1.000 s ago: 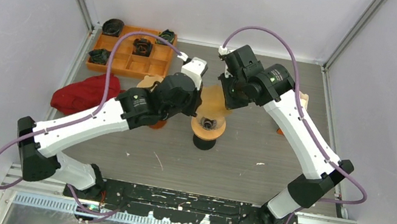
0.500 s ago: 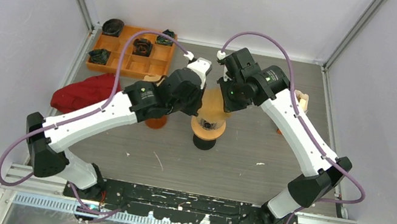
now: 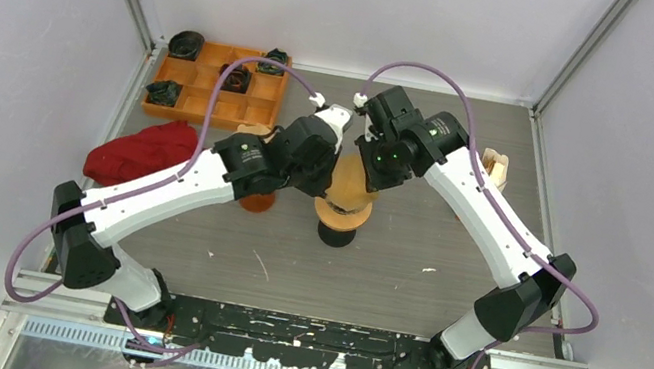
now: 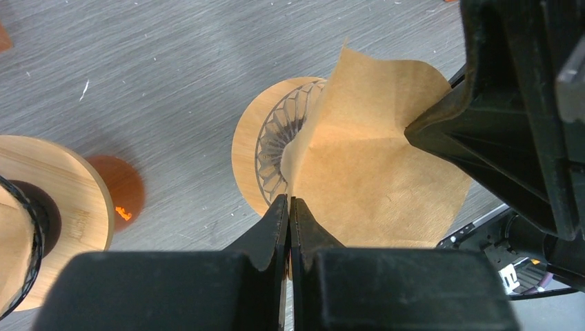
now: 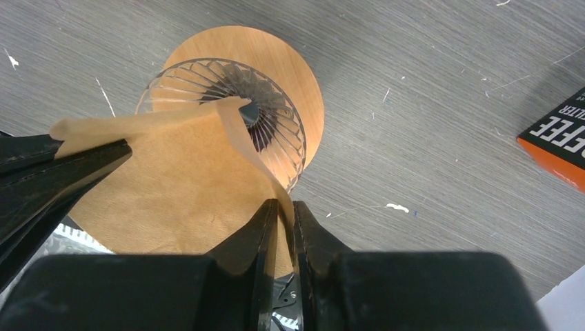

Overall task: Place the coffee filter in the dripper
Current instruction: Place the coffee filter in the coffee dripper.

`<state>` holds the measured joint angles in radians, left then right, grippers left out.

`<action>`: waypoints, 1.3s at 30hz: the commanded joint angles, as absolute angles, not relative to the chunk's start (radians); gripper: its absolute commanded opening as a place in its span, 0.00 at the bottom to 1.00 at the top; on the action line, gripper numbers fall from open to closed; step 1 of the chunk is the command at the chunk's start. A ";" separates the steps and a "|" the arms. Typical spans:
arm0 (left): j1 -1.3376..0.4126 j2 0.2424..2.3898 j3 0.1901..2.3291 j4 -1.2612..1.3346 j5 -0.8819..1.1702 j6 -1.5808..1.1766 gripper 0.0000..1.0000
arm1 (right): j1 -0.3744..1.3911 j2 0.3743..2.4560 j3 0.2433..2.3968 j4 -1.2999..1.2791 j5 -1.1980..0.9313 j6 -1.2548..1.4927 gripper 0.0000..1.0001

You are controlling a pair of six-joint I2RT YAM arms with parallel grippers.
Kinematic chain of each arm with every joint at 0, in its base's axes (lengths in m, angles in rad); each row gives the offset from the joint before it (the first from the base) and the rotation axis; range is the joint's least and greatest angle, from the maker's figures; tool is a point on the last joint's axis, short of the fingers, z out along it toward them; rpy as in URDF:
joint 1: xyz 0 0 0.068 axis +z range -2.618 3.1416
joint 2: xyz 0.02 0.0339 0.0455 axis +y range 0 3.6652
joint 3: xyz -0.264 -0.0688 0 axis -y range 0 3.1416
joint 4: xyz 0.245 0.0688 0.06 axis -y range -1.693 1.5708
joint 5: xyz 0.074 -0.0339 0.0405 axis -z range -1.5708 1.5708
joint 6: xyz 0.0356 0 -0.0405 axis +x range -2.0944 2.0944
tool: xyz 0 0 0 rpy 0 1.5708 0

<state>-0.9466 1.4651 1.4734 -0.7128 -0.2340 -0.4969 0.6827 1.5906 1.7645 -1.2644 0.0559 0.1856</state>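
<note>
While the grey wood-grain desk (image 3: 408, 280) is carrying the round wood-rimmed dripper (image 5: 276, 76), the flimsy, tearable brown paper coffee filter (image 4: 372, 172) is hanging over it, left pincer (image 4: 290, 207) and right pincer (image 5: 285, 207) each sensibly pinching an opposite rim edge.

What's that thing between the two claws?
A brown paper coffee filter, pinched by the left gripper and the right gripper, above the dripper; both wrist views show it.

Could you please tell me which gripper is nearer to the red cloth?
Left. The left gripper pinches the filter above the dripper, on the side facing the cloth; the right gripper pinches the opposite edge, farther from the cloth.
</note>
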 commanded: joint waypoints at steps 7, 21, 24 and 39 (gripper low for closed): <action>-0.935 1.502 1.514 -0.711 -0.225 -0.503 0.07 | 0.675 1.559 1.727 -1.204 0.043 0.175 0.24; -0.935 1.477 1.510 -0.716 -0.243 -0.484 0.45 | 0.674 1.536 1.721 -1.195 0.067 0.178 0.35; -0.935 1.476 1.509 -0.725 -0.258 -0.481 0.53 | 0.674 1.532 1.707 -1.189 0.073 0.178 0.37; -0.924 1.516 1.499 -0.733 -0.277 -0.479 0.58 | 0.650 1.503 1.592 -1.111 0.049 0.170 0.42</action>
